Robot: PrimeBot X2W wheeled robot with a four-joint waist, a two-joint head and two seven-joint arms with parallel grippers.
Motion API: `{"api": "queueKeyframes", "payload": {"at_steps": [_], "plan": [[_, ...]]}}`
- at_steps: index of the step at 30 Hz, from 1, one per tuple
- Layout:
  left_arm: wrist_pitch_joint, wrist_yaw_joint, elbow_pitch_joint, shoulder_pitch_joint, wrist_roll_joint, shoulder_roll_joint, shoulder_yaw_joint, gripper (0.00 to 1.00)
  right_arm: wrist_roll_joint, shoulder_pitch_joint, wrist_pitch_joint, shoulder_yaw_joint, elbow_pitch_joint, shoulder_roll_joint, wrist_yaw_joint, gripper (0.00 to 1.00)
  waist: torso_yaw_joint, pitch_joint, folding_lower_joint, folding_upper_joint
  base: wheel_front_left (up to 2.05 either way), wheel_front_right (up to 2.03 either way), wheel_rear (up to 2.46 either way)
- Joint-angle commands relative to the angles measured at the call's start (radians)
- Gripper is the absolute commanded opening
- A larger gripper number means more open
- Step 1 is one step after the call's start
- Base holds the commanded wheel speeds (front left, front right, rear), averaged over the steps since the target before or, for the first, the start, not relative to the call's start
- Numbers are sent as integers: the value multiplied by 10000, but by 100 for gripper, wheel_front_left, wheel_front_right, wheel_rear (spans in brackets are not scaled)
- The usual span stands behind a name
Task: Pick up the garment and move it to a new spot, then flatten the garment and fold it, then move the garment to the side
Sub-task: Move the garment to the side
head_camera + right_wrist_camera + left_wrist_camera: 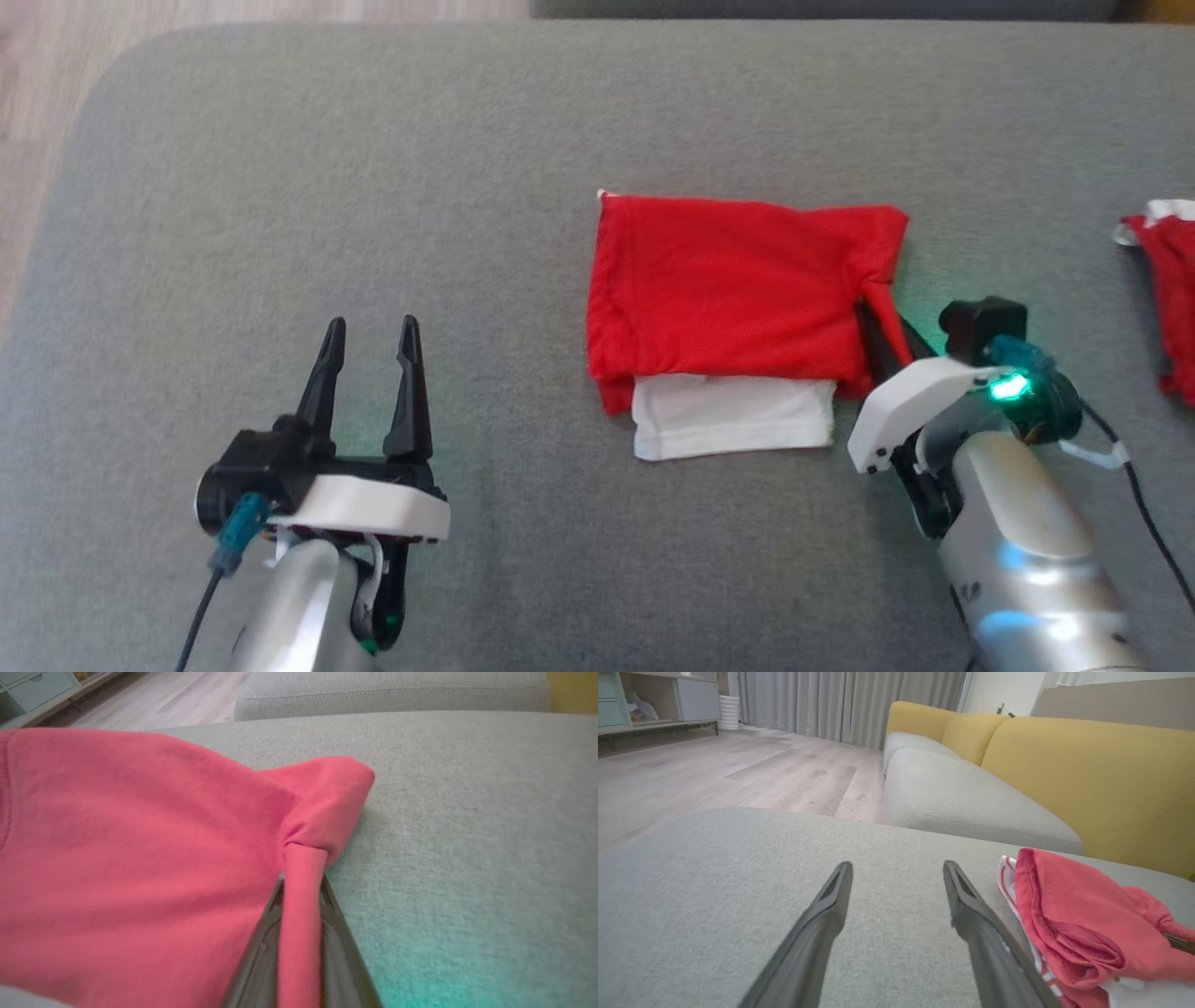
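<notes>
1. The left fingers (pixel 409 373) hover at 7 o'clock in the head view, above the grey cushion (pixel 373 187). They stand wide apart with nothing between them, pointing toward 12 o'clock. In the left wrist view these fingers (pixel 831 914) frame bare grey fabric.
2. The right fingers (pixel 870 334) come in from 4 o'clock. They are clamped on a thin, pulled-up strip of red cloth at the garment's right edge. In the right wrist view that strip runs straight down between the dark fingers (pixel 338 952).
3. The garment (pixel 738 280) lies folded on the cushion just right of the middle of the head view, well apart from the left fingers. It forms a red block with a white layer (pixel 733 415) sticking out at its 6 o'clock edge. Its 3 o'clock side is bunched toward the grip. The left wrist view shows it (pixel 1073 914) at 4 o'clock, and the right wrist view shows it (pixel 140 858) from 9 o'clock inward.
4. A second red and white cloth (pixel 1172 280) lies at the 3 o'clock edge of the head view, apart from the garment.
5. Farther off, in the left wrist view, a yellow sofa (pixel 1087 774) stands at 2 o'clock. A wooden floor (pixel 714 774) lies at 10 o'clock, and grey curtains (pixel 840 704) hang at 12 o'clock.
</notes>
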Motion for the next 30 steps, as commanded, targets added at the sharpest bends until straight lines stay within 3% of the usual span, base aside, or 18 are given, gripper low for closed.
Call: {"api": "queueKeyframes", "payload": {"at_steps": [1,11,16,22,30], "plan": [[-51,8,-252,-242,56,53,240,100,-119,-5,-79,238,-31,55,65,0,-147,-149,0,0,0,0,0],[-51,69,-182,38,-6,53,-309,100,-2027,190,-857,150,-695,-95,65,0,-1270,-1174,0,0,0,0,0],[-51,161,-342,51,85,53,-678,100,-2598,210,-451,411,-1844,-1207,65,0,-1863,-1111,0,0,0,0,0],[-51,214,-612,-310,123,53,-607,100,-2518,-247,365,510,-2975,-3150,65,0,-2249,-280,0,0,0,0,0],[-51,-68,-494,-1049,303,53,-806,100,-2536,-924,1348,-523,-3186,-5221,65,0,-2079,917,0,0,0,0,0]]}}
